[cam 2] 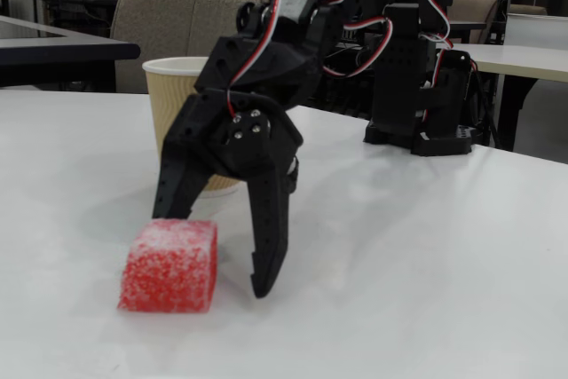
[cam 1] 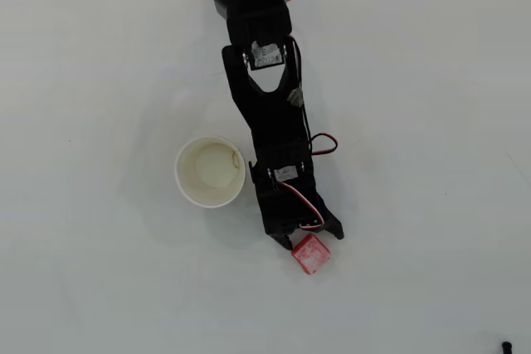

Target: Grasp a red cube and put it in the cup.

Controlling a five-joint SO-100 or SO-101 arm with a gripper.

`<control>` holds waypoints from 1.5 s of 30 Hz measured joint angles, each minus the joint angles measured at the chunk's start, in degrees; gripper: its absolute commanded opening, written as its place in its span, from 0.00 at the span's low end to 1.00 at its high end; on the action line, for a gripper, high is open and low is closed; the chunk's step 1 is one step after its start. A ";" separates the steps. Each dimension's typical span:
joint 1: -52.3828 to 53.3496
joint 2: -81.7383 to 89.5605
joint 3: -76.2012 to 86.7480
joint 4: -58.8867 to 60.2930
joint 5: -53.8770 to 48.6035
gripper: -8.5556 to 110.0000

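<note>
In the fixed view, the red cube [cam 2: 169,265] sits on the white table [cam 2: 426,255] left of centre, just left of the gripper [cam 2: 217,250] and slightly nearer the camera than its fingertips; its top face looks pale and scuffed. The gripper stands directly to the cube's right, pointing down at the table with its two black fingers spread apart and nothing between them: one finger [cam 2: 182,179] comes down just behind the cube's top edge, the other finger [cam 2: 271,237] reaches the table just beside the cube's right face. Whether either finger actually touches the cube cannot be told from this angle. Behind the gripper, partly hidden by it, stands the cup [cam 2: 177,99], upright. Farther right, the arm's base [cam 2: 417,68] rises at the back of the table. In the overhead view, the cup [cam 1: 211,172] lies left of the arm's forearm [cam 1: 278,134], its rim just beside the black body, and its pale inside looks empty. To its right, the gripper [cam 1: 309,240] points toward the bottom of the picture, and the cube [cam 1: 312,254] rests right at its spread fingertips, well apart from the cup.
</note>
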 measured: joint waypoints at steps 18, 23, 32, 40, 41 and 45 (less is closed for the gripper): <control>-3.34 -3.34 -5.89 -1.32 0.00 0.37; -3.96 -3.34 -5.89 -1.32 0.00 0.37; -3.87 -3.34 -5.89 -1.32 0.00 0.29; -1.41 -3.34 -5.89 -1.32 0.00 0.17; -1.32 -3.34 -5.89 -1.32 0.00 0.17; -0.97 -3.34 -5.89 -1.32 0.00 0.16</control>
